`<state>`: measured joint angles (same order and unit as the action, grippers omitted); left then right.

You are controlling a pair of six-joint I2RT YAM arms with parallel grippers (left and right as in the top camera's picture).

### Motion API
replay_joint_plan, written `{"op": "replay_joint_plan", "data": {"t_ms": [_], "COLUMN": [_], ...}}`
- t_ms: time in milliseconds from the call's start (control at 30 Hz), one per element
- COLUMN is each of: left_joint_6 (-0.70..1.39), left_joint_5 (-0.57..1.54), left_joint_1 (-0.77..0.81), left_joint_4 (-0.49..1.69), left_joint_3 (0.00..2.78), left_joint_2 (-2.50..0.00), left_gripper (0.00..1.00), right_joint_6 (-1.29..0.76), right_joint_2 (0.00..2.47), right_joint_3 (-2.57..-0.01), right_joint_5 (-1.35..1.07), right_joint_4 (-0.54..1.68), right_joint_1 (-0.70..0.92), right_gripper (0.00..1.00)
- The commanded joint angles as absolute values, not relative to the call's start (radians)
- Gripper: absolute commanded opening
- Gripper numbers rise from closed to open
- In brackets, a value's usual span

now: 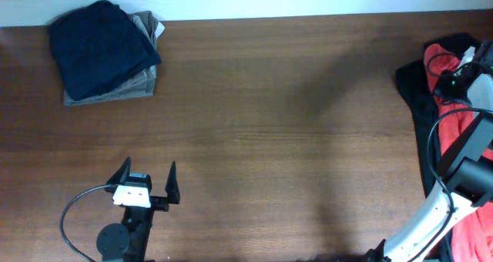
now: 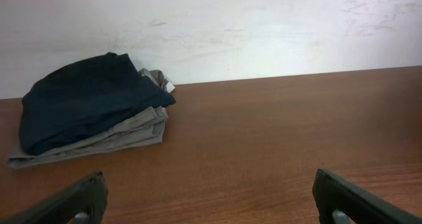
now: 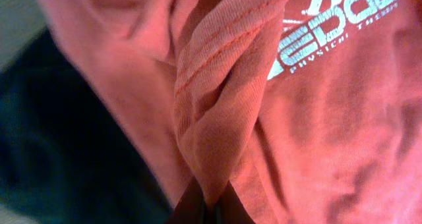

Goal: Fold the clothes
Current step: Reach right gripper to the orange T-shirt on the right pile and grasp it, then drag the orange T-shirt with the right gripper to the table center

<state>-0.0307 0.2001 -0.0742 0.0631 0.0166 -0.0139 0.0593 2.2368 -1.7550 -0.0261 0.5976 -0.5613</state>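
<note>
The orange-red T-shirt (image 1: 467, 115) lies bunched at the table's far right edge, on dark cloth. In the right wrist view it (image 3: 316, 118) fills the frame, with white lettering at the upper right. My right gripper (image 3: 211, 201) is shut on a hemmed fold of the shirt; in the overhead view the right arm (image 1: 462, 166) reaches over the pile and its fingers are hidden. My left gripper (image 1: 146, 181) is open and empty at the front left of the table; its two fingers show wide apart in the left wrist view (image 2: 211, 201).
A folded dark navy garment (image 1: 104, 46) on a tan one (image 1: 146, 81) sits at the back left, also in the left wrist view (image 2: 86, 102). A dark cloth (image 1: 420, 92) lies under the shirt at the right. A pale wall (image 2: 264, 26) stands behind the table.
</note>
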Motion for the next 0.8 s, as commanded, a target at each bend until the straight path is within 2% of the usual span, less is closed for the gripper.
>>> {"op": "replay_joint_plan", "data": {"t_ms": [0, 233, 367, 767], "left_joint_6": [-0.039, -0.039, -0.039, -0.039], "left_joint_5": [0.189, 0.190, 0.190, 0.190], "left_joint_1": [-0.070, -0.070, -0.070, -0.070], "left_joint_4": [0.063, 0.063, 0.063, 0.063], "left_joint_3": [0.009, 0.009, 0.009, 0.009], "left_joint_2": [-0.006, -0.006, -0.006, -0.006], "left_gripper": [0.99, 0.99, 0.99, 0.99], "right_joint_6": [0.035, -0.025, -0.046, -0.065], "right_joint_2": [2.108, 1.964, 1.888, 1.809], "right_joint_3": [-1.786, -1.786, -1.786, -1.784], "right_joint_5": [-0.094, -0.308, -0.345, -0.450], "right_joint_4": [0.611, 0.645, 0.684, 0.816], "right_joint_1": [-0.539, -0.500, -0.442, -0.099], "right_gripper": [0.04, 0.04, 0.04, 0.04]}}
